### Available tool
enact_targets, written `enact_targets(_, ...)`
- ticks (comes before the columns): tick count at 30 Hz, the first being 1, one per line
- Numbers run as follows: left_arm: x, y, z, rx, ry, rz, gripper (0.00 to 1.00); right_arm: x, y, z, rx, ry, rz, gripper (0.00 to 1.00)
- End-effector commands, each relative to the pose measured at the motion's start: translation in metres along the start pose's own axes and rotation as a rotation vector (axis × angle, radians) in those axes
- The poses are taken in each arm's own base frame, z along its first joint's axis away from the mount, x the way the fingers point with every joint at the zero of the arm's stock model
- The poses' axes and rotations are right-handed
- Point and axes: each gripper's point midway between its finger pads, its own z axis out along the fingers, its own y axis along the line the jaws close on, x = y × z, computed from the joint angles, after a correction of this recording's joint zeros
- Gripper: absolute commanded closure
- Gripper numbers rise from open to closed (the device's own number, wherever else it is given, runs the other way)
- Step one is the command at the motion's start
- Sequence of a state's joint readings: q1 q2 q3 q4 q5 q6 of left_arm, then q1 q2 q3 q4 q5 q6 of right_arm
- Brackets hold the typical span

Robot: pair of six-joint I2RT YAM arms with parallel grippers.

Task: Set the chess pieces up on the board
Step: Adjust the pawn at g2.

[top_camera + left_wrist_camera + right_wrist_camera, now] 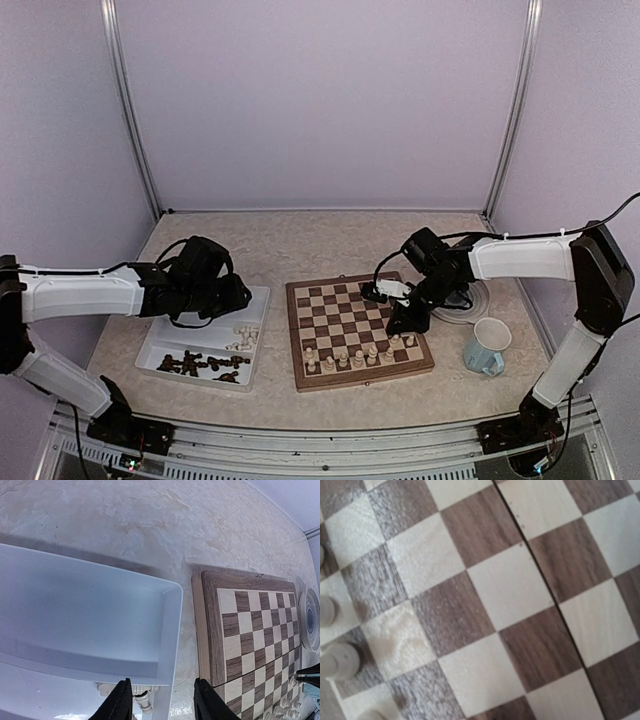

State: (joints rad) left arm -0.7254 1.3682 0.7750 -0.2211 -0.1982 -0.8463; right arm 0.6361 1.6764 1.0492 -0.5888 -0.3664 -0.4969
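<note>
White tray (pixel 175 335) left of the board (pixel 345 310) holds dark brown chess pieces (pixel 195 362) along its near side and a few cream pieces (pixel 243 340) at the end nearest the board. Other cream chessmen (pixel 355 355) stand on the board's near rows. The left claw (pixel 162 702) hangs spread and empty over the tray. The right claw (pixel 408 320) hovers over the board's right side, and its jaws cannot be made out. A pale blue mug (pixel 487 347) stands on the worktop right of the board.
</note>
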Motion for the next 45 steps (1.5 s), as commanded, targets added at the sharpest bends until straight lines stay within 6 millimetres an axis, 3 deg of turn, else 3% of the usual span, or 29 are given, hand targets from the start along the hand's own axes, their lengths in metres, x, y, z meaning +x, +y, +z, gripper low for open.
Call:
enact_targets(1,-0.008,-0.010,0.001,0.033,-0.016,0.003,0.57,0.003,-0.003,0.003,-0.005,0.011,0.009,0.89)
enact_targets(13,-0.007,-0.010,0.001,0.031,-0.013,0.010,0.57,0.006,-0.012,0.019,-0.004,0.042,0.008,0.88)
enact_targets(45,-0.002,-0.006,0.005,0.021,-0.001,0.018,0.57,0.016,0.002,0.001,-0.001,0.048,-0.019,0.91)
